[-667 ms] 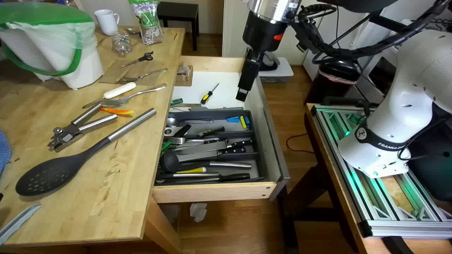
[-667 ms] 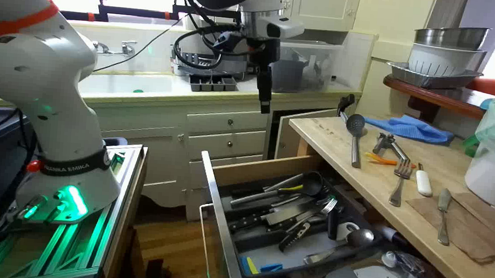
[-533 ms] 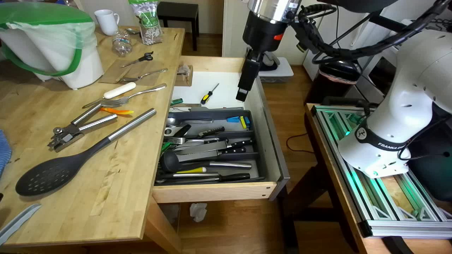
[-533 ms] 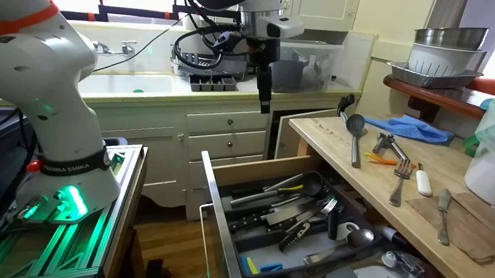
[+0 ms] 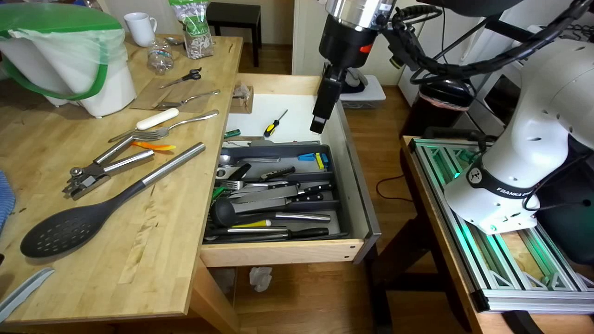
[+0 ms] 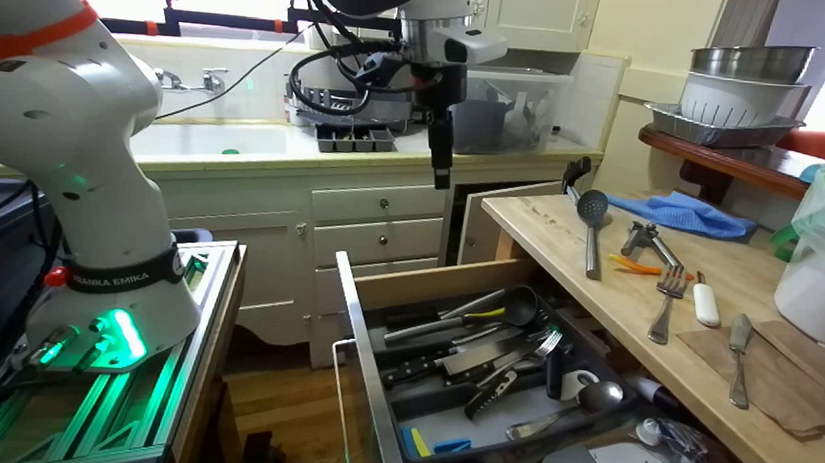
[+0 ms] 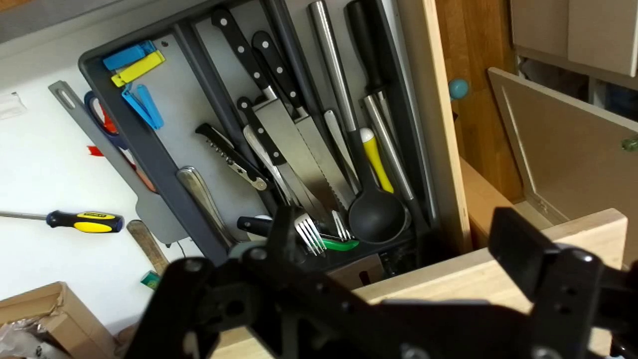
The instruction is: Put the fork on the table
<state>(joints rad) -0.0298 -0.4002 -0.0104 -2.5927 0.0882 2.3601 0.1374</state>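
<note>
Spread fingers (image 7: 516,252) hang well apart from the fork (image 6: 670,290), seemingly lower on the table (image 5: 153,232).

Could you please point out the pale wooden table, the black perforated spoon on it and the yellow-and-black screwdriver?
Pale wooden table (image 5: 162,218) in an exterior view: bare top.
Black perforated spoon (image 5: 114,202) in an exterior view: neck.
Yellow-and-black screwdriver (image 7: 83,222) in the wrist view: handle.
</note>
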